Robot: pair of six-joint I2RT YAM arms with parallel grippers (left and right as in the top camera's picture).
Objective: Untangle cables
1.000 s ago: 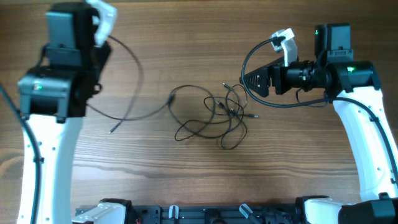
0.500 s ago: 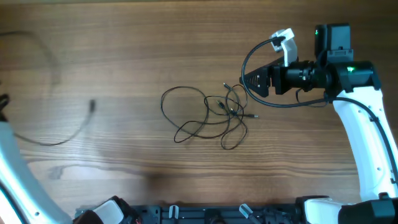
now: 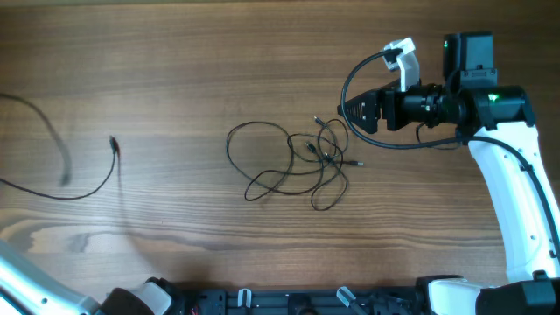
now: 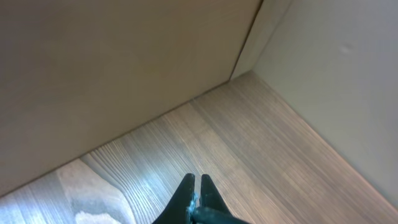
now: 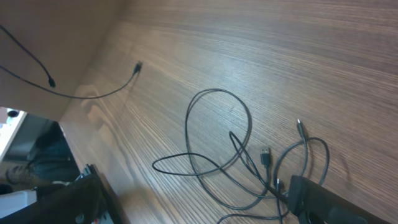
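One thin black cable (image 3: 87, 186) hangs at the far left, clear of the tangle, its plug end (image 3: 113, 143) free and both strands running off the left edge. In the right wrist view that cable (image 5: 93, 94) shows at the upper left. My left gripper (image 4: 194, 182) is out of the overhead view; its fingers are pressed together, a dark strand at their base. Two other cables lie in loose loops at the table's middle and show again, cables (image 5: 221, 146), below the right wrist. My right gripper (image 3: 348, 113) hovers open just right of those loops.
The wooden table (image 3: 262, 52) fills the overhead view. A white link of the left arm (image 3: 26, 280) crosses the bottom left corner. The right arm (image 3: 512, 192) stands along the right side. Black mounts (image 3: 289, 302) line the front edge.
The left arm has swung out past the left edge, pulling one cable free of the tangle; its plug end went from near the loops to the far left. The right arm stayed still.
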